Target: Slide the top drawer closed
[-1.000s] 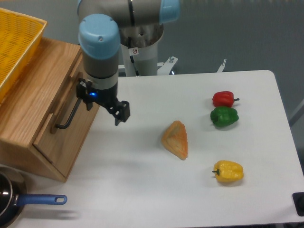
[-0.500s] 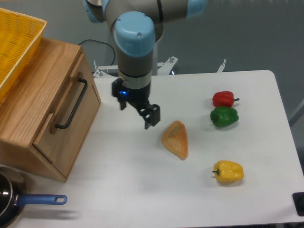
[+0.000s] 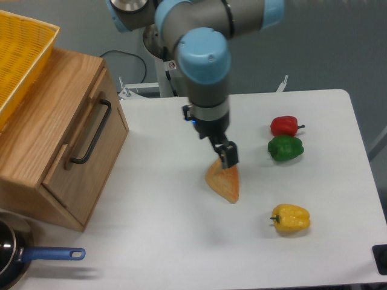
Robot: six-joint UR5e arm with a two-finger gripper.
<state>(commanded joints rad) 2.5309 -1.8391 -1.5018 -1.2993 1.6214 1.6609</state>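
arm's reaching down from the back edge of the table, gripper pointing down near the middle, fingers wide open

Evenly and brightly lit from overhead, with soft, faint shadows on the white table beneath the peppers and arm, no strong glare, mild overall softness, sharp enough throughout to read outlines.
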